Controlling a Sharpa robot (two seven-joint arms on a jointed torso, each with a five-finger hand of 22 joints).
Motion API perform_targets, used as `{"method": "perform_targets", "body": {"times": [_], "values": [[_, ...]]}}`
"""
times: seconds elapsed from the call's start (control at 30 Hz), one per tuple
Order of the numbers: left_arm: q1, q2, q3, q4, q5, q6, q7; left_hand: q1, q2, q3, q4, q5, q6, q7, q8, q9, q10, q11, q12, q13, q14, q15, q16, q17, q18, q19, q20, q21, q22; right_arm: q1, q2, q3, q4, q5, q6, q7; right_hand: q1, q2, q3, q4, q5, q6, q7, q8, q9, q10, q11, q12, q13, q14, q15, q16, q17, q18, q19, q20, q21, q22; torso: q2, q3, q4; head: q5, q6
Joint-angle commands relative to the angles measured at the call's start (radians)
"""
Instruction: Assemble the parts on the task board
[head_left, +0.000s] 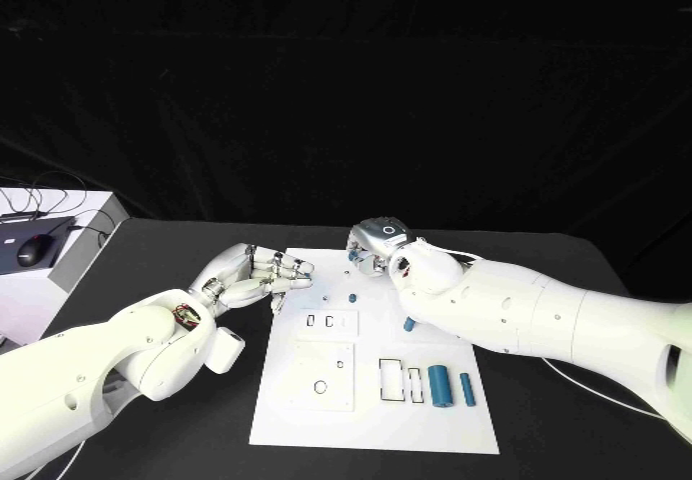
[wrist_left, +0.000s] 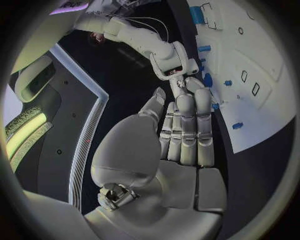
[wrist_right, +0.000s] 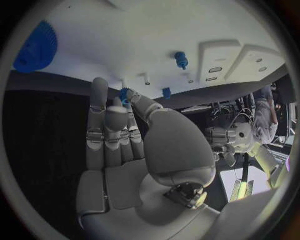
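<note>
Near the white task board's (head_left: 433, 425) front edge lie two blue cylinder parts (head_left: 440, 385). Left hand (head_left: 260, 277) hovers released; right hand (head_left: 378, 243) pinches a small blue part (wrist_right: 124, 95).

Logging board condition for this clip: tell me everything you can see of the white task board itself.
The task board is a flat white rectangular plate lying on the black table. It carries raised white panels with small slots and holes, black-outlined rectangular recesses, and small blue parts lying or standing on it. The left hand hovers over its far-left part; the right hand hovers over its far end.
</note>
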Motion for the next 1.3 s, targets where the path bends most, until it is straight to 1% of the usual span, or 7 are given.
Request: {"method": "perform_targets", "body": {"times": [0.03,0.23,0.37,0.53,0.8,1.13,1.3], "values": [[0.000,0.002,0.001,0.001,0.004,0.003,0.009,0.002,0.008,-0.001,-0.005,-0.001,-0.007,0.002,0.004,-0.001,0.001,0.004,-0.003,-0.001,0.001,0.006,-0.005,-0.001,0.027,0.006,0.002,-0.003,0.001,0.000,-0.001,0.000,-0.001,-0.010,-0.006,-0.001,0.000,-0.006,0.003,-0.003,0.001,-0.001,0.005,0.002,0.001,-0.006,0.000,0.006,0.000,0.000,-0.001,-0.004,0.001,0.020,0.009,0.000,-0.003,0.001,0.001,-0.0011,-0.0011,0.001,-0.002],[0.000,0.003,0.001,-0.001,0.004,0.004,0.009,0.001,0.009,-0.003,-0.005,-0.001,-0.007,0.002,0.005,-0.001,0.001,0.005,-0.005,-0.001,0.001,0.006,-0.005,-0.002,0.027,0.006,0.003,-0.006,0.004,0.000,0.000,0.000,-0.003,-0.010,-0.004,0.001,-0.001,-0.008,0.002,-0.003,0.000,-0.002,0.006,0.002,0.001,-0.006,0.000,0.006,0.001,0.000,-0.001,-0.005,0.001,0.020,0.010,0.000,-0.007,0.005,0.000,-0.0009,-0.0001,-0.001,-0.003],[0.000,0.005,0.001,-0.001,0.005,0.005,0.010,0.001,0.009,-0.003,-0.005,-0.001,-0.007,0.002,0.005,-0.001,0.001,0.005,-0.005,-0.001,0.001,0.006,-0.005,-0.002,0.027,0.006,0.003,-0.006,0.004,0.000,0.004,0.000,-0.010,-0.009,-0.001,0.004,-0.001,-0.009,0.002,-0.003,0.000,-0.004,0.006,0.002,0.001,-0.008,0.000,0.006,0.000,-0.001,0.000,-0.006,0.001,0.020,0.010,0.000,-0.009,0.007,0.000,-0.0004,0.0024,-0.001,-0.003],[0.000,0.005,0.001,0.000,0.006,0.007,0.009,0.001,0.009,-0.003,-0.005,-0.001,-0.007,0.002,0.005,-0.001,0.001,0.005,-0.005,-0.001,0.001,0.006,-0.005,-0.002,0.027,0.006,0.003,-0.006,0.004,-0.001,0.009,0.000,-0.021,-0.005,0.002,0.007,-0.002,-0.010,0.002,-0.003,-0.001,-0.008,0.008,0.001,0.001,-0.013,0.002,0.006,0.000,0.000,0.001,-0.007,0.000,0.020,0.010,0.001,-0.012,0.010,0.000,-0.0012,0.0009,0.001,-0.007],[0.000,0.004,0.001,0.002,0.007,0.008,0.009,0.000,0.009,-0.003,-0.005,-0.001,-0.007,0.002,0.005,-0.001,0.001,0.005,-0.006,-0.001,0.000,0.006,-0.005,-0.003,0.027,0.007,0.003,-0.008,0.006,-0.004,0.016,0.000,-0.034,-0.001,0.003,0.013,-0.004,-0.014,0.002,-0.002,-0.001,-0.015,0.010,0.002,0.001,-0.021,0.005,0.006,0.001,-0.001,0.002,-0.008,0.000,0.021,0.011,0.002,-0.018,0.013,0.001,-0.0014,0.0017,0.003,-0.013],[0.000,0.007,0.001,-0.003,0.009,0.008,0.009,-0.001,0.009,-0.004,-0.005,-0.001,-0.008,0.003,0.004,-0.002,0.000,0.005,-0.007,-0.001,-0.001,0.007,-0.005,-0.003,0.027,0.006,0.003,-0.010,0.007,-0.006,0.019,0.000,-0.039,0.012,0.005,0.025,-0.006,-0.024,-0.001,0.002,-0.004,-0.026,0.013,0.001,0.000,-0.036,0.009,0.006,0.000,-0.001,0.005,-0.011,-0.001,0.024,0.015,0.006,-0.031,0.017,0.000,-0.0016,-0.0004,0.009,-0.015],[0.000,0.007,0.001,-0.005,0.009,0.008,0.009,-0.001,0.009,-0.004,-0.005,-0.001,-0.008,0.003,0.004,-0.002,0.000,0.005,-0.007,-0.001,-0.001,0.007,-0.005,-0.003,0.027,0.006,0.003,-0.010,0.007,-0.006,0.019,0.000,-0.040,0.019,0.008,0.029,-0.005,-0.028,-0.005,0.004,-0.005,-0.031,0.014,0.001,0.000,-0.041,0.011,0.006,0.000,-0.001,0.007,-0.013,-0.002,0.025,0.018,0.007,-0.041,0.020,0.000,-0.0014,-0.0008,0.008,-0.015]]}}
